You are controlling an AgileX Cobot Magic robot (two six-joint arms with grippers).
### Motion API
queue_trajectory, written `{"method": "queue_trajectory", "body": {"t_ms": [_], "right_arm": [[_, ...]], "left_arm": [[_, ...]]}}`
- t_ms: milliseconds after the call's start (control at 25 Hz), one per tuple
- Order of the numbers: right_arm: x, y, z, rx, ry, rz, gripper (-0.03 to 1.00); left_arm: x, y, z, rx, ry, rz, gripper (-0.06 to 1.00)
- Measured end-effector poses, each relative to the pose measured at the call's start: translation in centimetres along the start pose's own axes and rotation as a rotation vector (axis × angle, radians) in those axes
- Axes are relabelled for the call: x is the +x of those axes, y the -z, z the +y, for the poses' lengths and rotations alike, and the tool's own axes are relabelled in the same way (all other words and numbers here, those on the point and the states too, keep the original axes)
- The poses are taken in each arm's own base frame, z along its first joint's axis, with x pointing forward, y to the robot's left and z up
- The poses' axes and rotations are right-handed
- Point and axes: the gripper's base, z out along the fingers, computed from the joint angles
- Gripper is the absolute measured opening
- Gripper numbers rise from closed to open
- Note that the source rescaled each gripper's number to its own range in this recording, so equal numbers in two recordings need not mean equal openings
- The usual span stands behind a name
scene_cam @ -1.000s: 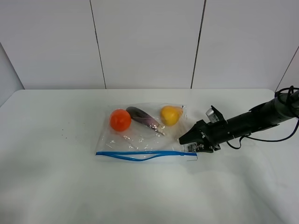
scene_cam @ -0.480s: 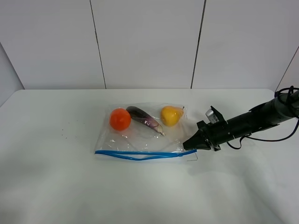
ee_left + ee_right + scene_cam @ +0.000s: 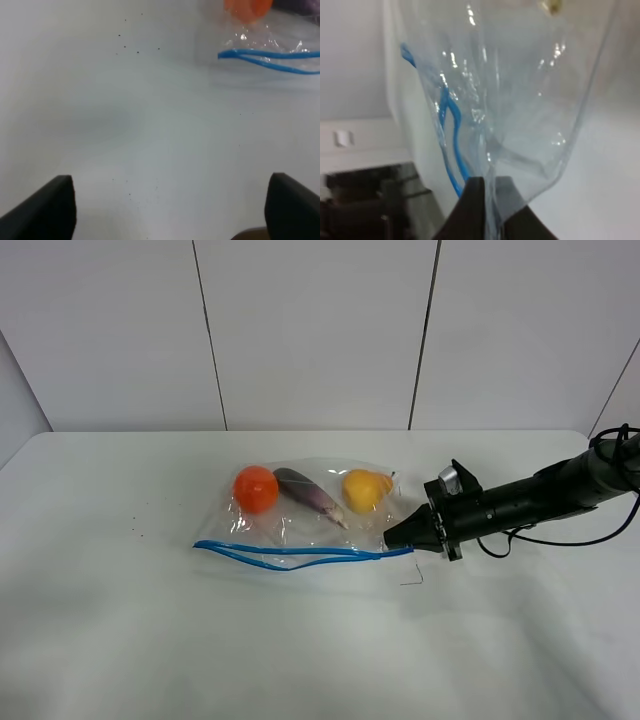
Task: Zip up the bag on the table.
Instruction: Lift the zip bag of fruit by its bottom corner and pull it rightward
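In the exterior high view, the bag [image 3: 300, 525] is lying near the middle of the table [image 3: 150, 640], with wide bare white surface stretching on every side toward the rounded far corners. Its clear plastic is crinkling and catching glints. The blue zip strip [image 3: 290, 552] is running along the edge nearest the camera, its 2 lines bowing apart in the middle. Inside, a round orange [image 3: 255, 488], a slim purple eggplant [image 3: 310, 498] and a yellow pear [image 3: 362, 488] are sitting in a row along the far side. The right gripper [image 3: 395, 535], black and tapered, is reaching in from the right and pinching the bag's right corner at the end of the strip.

In the left wrist view, the left gripper [image 3: 172, 205] is hanging with its 2 dark fingertips [image 3: 55, 202] spread wide, nothing between them but smooth matte table dotted with tiny dark specks. One end of the zip strip and part of the orange are showing well apart from it.

In the right wrist view, the dark fingers [image 3: 472, 205] are pressing together on a fold of thin, wrinkled film, the blue strip curving away just beside them.
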Motion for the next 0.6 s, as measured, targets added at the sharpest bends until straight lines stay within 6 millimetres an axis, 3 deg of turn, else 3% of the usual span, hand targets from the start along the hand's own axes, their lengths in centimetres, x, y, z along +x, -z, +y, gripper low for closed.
{"method": "queue_trajectory", "body": {"t_ms": [600], "right_arm": [[-1.5,1.7,4.0,-0.057,-0.160,-0.123,0.00]], "left_arm": [[0.0,0.0,0.0,0.000,0.000,0.000,1.00]]}}
